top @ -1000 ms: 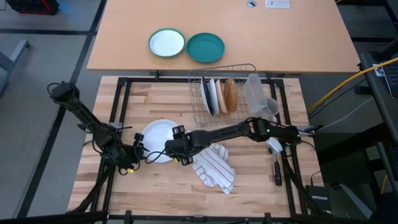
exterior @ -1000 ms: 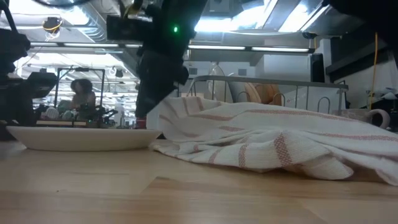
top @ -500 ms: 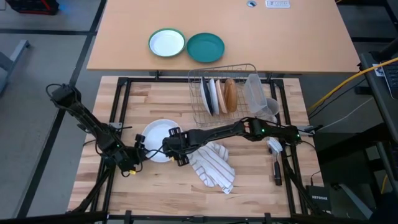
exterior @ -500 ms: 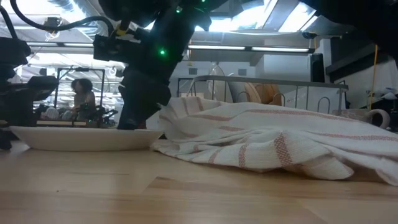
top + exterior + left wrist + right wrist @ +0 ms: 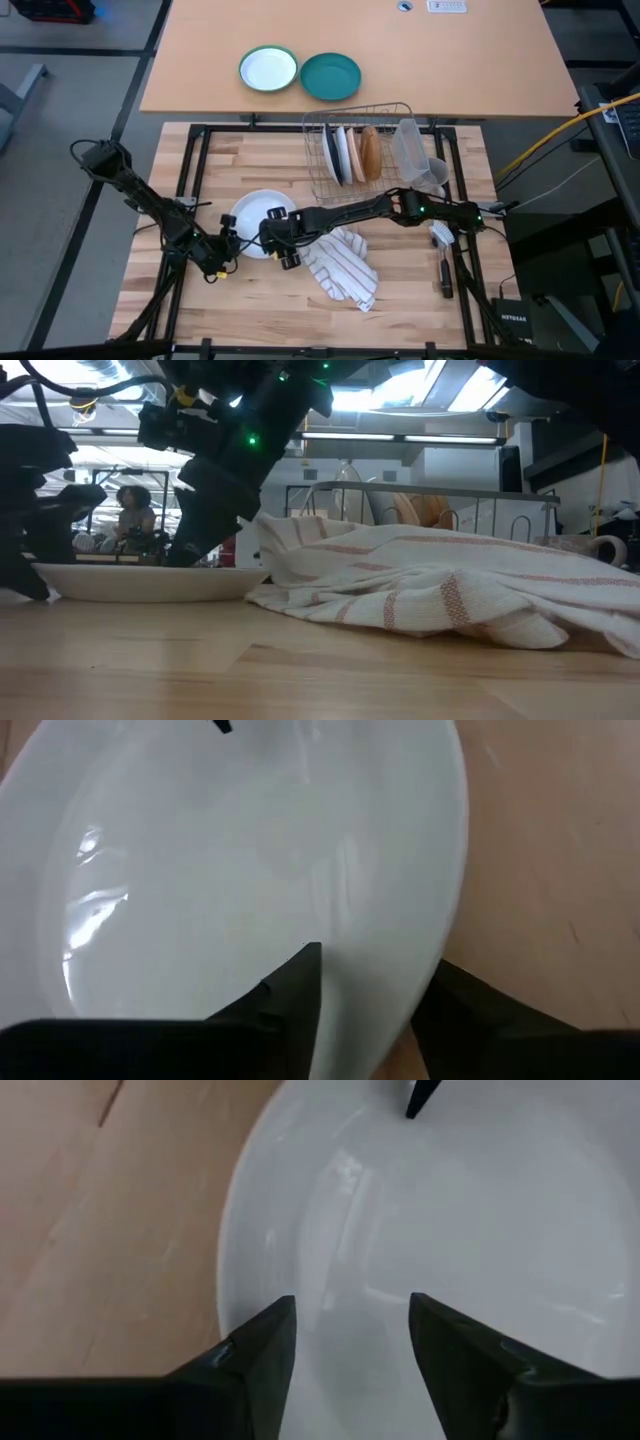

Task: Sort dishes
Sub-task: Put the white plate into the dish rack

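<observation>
A white plate point(image 5: 255, 212) lies flat on the wooden table, left of a striped towel point(image 5: 345, 265). My left gripper point(image 5: 375, 970) is open at its near-left rim, one finger over the inside and one outside. My right gripper point(image 5: 350, 1310) is open and reaches down over the plate's right part, both fingers above its inside. In the wire rack point(image 5: 318, 185), a dark blue plate point(image 5: 331, 155), a white plate point(image 5: 345, 155) and a tan plate point(image 5: 370, 153) stand on edge. My left gripper has the plate's rim point(image 5: 400, 955) between its two fingers, coming slanting down from the table's left. I cannot tell whether either finger touches it. My right gripper's fingertips point(image 5: 185, 555) drop behind the plate's rim from the right. I cannot tell whether they touch the plate.
A teal plate point(image 5: 331, 76) and a white plate with a green rim point(image 5: 268, 69) lie on the far tan table. A clear container point(image 5: 408, 145) and a mug point(image 5: 432, 175) stand right of the rack. A utensil point(image 5: 442, 262) lies near the table's right edge.
My left gripper has sunk and moved toward the plate's rim from the left. My right gripper has tipped further down and moved left over the plate. The plate has slid a little toward the table's right.
</observation>
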Controlling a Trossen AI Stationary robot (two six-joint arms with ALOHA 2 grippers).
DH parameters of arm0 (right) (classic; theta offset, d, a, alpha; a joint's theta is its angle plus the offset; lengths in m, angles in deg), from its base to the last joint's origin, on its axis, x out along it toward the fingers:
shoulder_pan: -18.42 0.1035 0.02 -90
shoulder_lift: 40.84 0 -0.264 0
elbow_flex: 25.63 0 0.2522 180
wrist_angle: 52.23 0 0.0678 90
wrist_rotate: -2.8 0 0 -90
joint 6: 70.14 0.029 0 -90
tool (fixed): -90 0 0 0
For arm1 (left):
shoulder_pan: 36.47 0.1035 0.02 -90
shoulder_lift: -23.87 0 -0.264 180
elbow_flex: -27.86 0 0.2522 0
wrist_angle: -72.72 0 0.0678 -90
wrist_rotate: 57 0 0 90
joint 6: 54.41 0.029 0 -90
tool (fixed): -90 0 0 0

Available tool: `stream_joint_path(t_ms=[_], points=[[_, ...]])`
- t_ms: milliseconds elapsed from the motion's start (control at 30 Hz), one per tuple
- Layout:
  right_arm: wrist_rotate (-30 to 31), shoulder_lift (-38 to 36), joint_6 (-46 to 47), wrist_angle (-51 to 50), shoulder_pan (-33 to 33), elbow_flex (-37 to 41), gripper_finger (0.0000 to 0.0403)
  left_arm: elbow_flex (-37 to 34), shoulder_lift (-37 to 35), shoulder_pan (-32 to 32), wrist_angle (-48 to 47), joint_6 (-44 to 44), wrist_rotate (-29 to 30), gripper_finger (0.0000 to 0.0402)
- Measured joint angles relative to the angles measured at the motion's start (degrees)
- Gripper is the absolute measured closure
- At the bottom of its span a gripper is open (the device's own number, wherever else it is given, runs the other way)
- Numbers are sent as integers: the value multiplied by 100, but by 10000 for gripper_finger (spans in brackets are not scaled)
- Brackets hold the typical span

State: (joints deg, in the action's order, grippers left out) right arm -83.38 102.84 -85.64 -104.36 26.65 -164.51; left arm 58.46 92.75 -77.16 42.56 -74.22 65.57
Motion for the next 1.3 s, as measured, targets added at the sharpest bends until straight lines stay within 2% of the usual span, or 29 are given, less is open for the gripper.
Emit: stream_joint_path(t_ms=[233, 333, 500, 800, 967, 1167, 1300], points=[[69, -15, -13, -81, 1, -111, 218, -22, -4, 18, -123, 220, 143, 355], [5, -21, -49, -236, -10, -407, 221, -30, -15, 24, -193, 145, 386, 373], [-41, -38, -274, -652, 27, -985, 221, 59, -16, 24, -242, 159, 332, 381], [371, -673, -656, -938, 14, -925, 221, 683, -15, 15, -203, 642, 66, 387], [448, -980, -1045, -1291, 44, -925, 221, 1241, -20, 13, -755, 925, 32, 399], [79, -1143, -1309, -1676, 176, -925, 221, 1944, -20, 8, -1662, 899, -89, 401], [-224, -1143, -1322, -1751, 294, -922, 221, 2259, -20, 8, -1946, 883, -105, 401]])
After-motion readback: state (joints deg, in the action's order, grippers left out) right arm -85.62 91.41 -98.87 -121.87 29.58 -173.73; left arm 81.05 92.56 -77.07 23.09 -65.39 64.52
